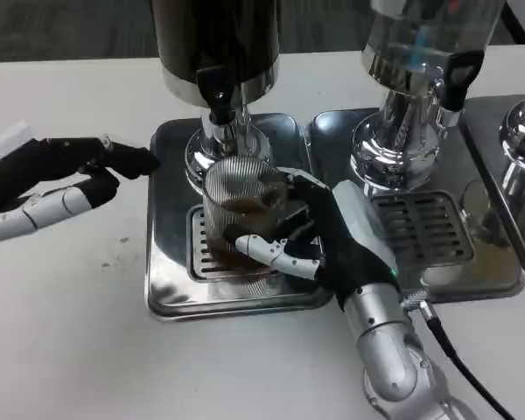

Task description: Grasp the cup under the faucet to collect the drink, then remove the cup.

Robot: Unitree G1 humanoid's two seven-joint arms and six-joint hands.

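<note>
Head view: right hand [319, 245] is gripping the cup [241, 210], fingers wrapping its front, brown drink sitting inside. Cup is standing on the tray [171, 289] grate at 6 o'clock from the faucet [217, 103]. Left hand [57, 179] is hovering at 9 o'clock of the tray, fingers extended, holding nothing.

White table [70, 332]; grey carpet floor [61, 26] behind.
</note>
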